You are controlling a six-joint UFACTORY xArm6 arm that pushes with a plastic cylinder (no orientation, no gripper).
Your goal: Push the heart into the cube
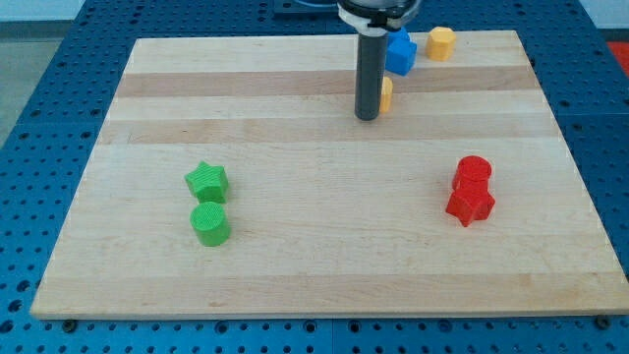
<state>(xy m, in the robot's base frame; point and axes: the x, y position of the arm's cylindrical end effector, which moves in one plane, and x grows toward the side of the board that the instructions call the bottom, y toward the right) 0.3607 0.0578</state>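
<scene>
Reading heart: the small yellow block [387,94] half hidden behind the rod is my guess for it; too little shows to confirm the shape.
Heart place: touching the right side of my tip [367,117], near the top of the wooden board [295,275].
Handling: it looks like a light, stiff, smooth piece that slides easily and may spin if pushed off-centre; I judge a push through its middle, on the side away from the cube, is best.
Pointing: cannot tell which way it points, nor its long axis.
Tip state: bare rod, grasping nothing, only pressing sideways.
Cube: likely the blue block [400,53], just above the heart, close but apart.
Other yellow block [441,43]: right of the blue one.
Green pair [207,202]: far lower left of the heart.
Red pair [471,191]: lower right.
</scene>
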